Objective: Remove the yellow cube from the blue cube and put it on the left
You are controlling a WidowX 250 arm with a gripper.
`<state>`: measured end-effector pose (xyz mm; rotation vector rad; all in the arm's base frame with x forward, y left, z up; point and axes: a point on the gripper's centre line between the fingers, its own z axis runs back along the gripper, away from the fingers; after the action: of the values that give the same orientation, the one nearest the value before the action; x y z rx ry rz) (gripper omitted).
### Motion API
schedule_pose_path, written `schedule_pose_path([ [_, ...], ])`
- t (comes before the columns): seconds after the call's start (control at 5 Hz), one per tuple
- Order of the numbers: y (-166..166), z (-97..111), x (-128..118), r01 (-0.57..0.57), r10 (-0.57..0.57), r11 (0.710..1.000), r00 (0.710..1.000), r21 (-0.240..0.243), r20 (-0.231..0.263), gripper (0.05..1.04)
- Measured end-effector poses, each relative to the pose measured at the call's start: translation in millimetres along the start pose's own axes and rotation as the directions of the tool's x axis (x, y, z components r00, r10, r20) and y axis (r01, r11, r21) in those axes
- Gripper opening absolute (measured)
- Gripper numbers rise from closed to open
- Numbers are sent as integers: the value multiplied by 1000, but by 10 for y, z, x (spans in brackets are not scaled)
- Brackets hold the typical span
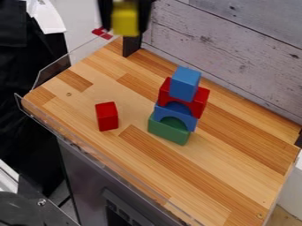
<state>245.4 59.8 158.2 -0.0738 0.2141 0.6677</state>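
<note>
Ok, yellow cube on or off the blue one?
Off: the yellow cube is held in the pincer, apart from the blue cube.

From here I see the stack, a blue cube point(184, 84) over red, blue and green arches point(168, 130), blocking the middle of the wooden top point(218, 176). A red block point(107, 116) stands apart to its left, with a passable gap between. The plank wall point(236, 53) bars the back; clear rims point(106, 159) edge the front.
</note>
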Motion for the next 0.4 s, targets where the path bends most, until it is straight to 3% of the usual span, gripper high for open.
schedule_pose_path([
  [0.2,49,-164,67,-29,28,999,999,-15,-31,586],
  [0.4,17,-391,176,-36,35,999,995,-10,-96,586],
])
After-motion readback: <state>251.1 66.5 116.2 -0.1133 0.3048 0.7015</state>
